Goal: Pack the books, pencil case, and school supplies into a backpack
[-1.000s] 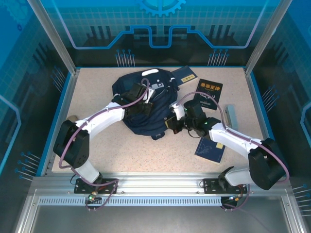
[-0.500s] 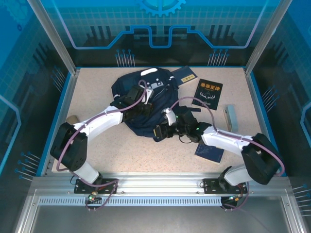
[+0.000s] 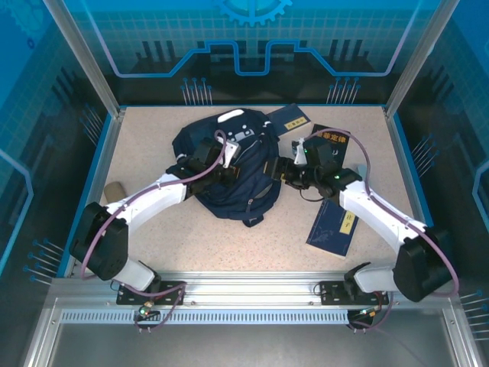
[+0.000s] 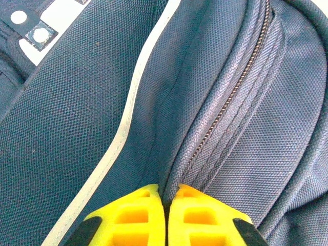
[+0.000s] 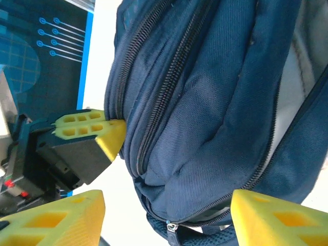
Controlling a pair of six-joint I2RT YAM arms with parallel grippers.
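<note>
The backpack [image 3: 229,164] lies under both tools. The left gripper [image 4: 165,199] is pinched tight on a fold of its fabric beside a zipper, while the right gripper [image 5: 166,205] stands spread wide just off its right edge, gripping nothing. A black book [image 3: 336,138] sits beneath the right wrist, a navy book [image 3: 330,228] beside that forearm, and a second navy book [image 3: 293,118] beyond its fingers. The pencil case [image 3: 114,189] lies by the right forearm.
</note>
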